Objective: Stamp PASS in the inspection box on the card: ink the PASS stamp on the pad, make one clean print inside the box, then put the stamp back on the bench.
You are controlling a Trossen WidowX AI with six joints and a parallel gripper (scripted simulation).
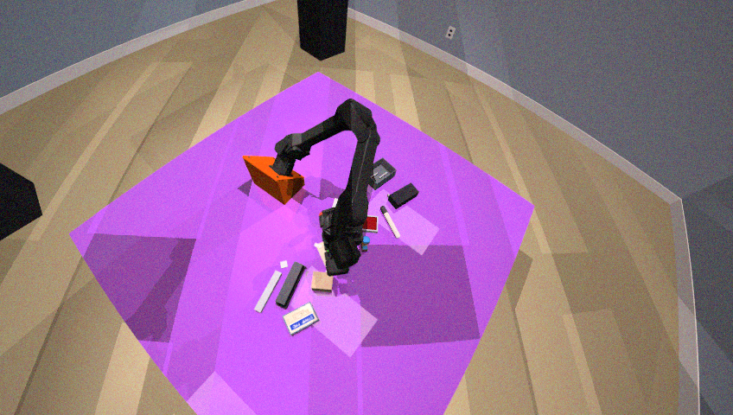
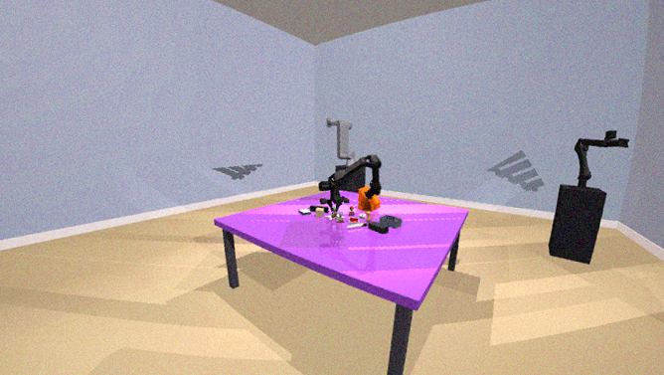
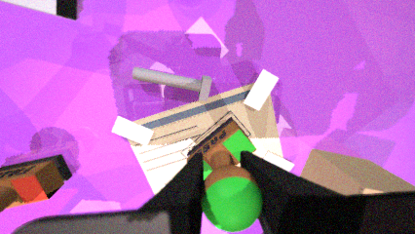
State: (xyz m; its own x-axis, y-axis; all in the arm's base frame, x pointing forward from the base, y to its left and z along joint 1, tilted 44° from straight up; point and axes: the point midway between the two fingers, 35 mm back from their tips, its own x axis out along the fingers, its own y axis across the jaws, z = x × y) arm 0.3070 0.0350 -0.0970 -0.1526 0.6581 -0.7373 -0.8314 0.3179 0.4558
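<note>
My gripper (image 3: 221, 159) (image 2: 335, 209) is shut on the PASS stamp (image 3: 232, 202), a brown block with green patches and a green ball knob. The stamp is over the card (image 3: 151, 158) (image 1: 321, 250), within or just above the outlined inspection box; whether it touches the paper cannot be told. The box's outline shows past the stamp's far edge, and its inside is mostly hidden, so no print can be made out. White tabs lie at the card's corners. The red ink pad (image 1: 370, 223) (image 2: 353, 219) lies beside the arm, partly hidden in the top view.
A red-marked stamp (image 3: 29, 187) is left of the card, a tan block (image 3: 351, 171) (image 1: 322, 281) right. A grey T-shaped piece (image 3: 168, 79) lies beyond. A blue-topped item (image 1: 366, 239), marker (image 1: 390, 221), black block (image 1: 403, 195), dark bar (image 1: 290, 285) and labelled box (image 1: 301, 318) are around.
</note>
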